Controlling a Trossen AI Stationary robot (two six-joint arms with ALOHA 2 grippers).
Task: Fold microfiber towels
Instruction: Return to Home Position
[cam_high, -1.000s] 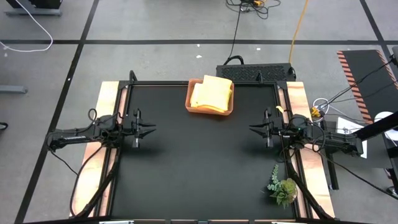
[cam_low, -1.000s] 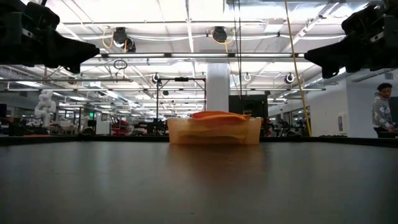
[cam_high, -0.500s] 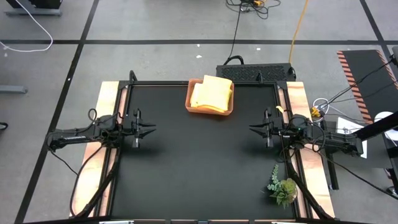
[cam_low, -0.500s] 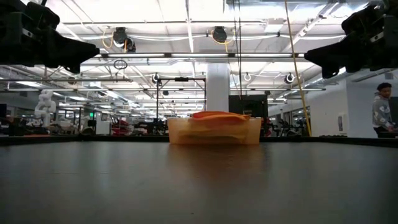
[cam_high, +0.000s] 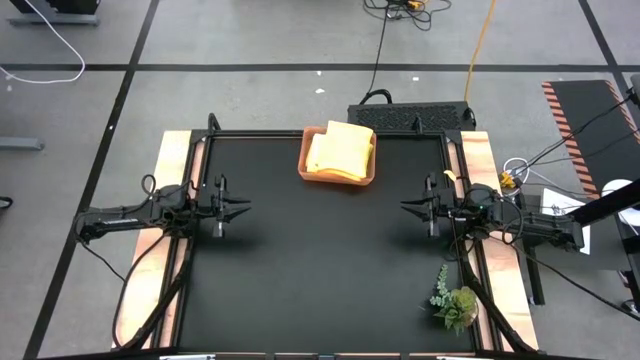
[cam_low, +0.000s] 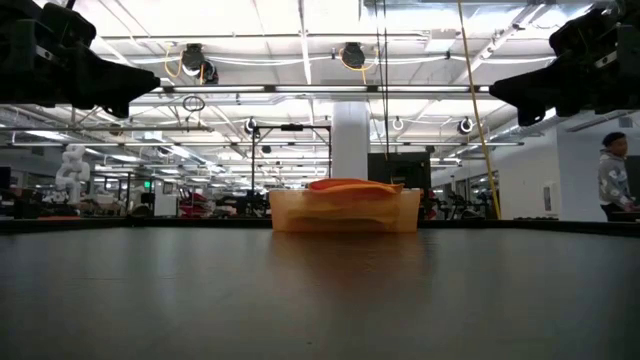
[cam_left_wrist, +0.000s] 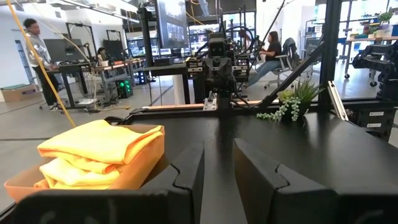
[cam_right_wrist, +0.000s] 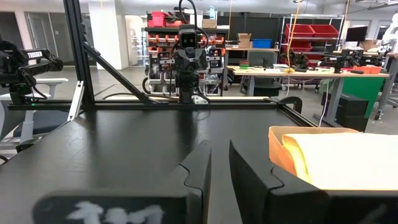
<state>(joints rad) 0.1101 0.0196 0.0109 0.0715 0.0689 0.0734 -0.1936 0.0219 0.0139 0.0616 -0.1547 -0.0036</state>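
Note:
A stack of yellow microfiber towels (cam_high: 342, 150) lies folded in the terracotta-brown tray (cam_high: 305, 162) at the middle of the table's far edge; it also shows in the left wrist view (cam_left_wrist: 99, 149) and the right wrist view (cam_right_wrist: 342, 160). My left gripper (cam_high: 247, 209) hovers level above the table's left side, pointing toward the right. My right gripper (cam_high: 403, 207) hovers at the right side and points left. Each gripper's fingers stand a narrow gap apart with nothing between them (cam_left_wrist: 219, 152) (cam_right_wrist: 220, 149). Both are far from the tray.
A small green plant sprig (cam_high: 455, 300) lies near the table's right front corner. The black table top (cam_high: 320, 260) stretches bare between the arms. Wooden strips (cam_high: 170, 160) run along the table's left and right edges. People show in the room beyond.

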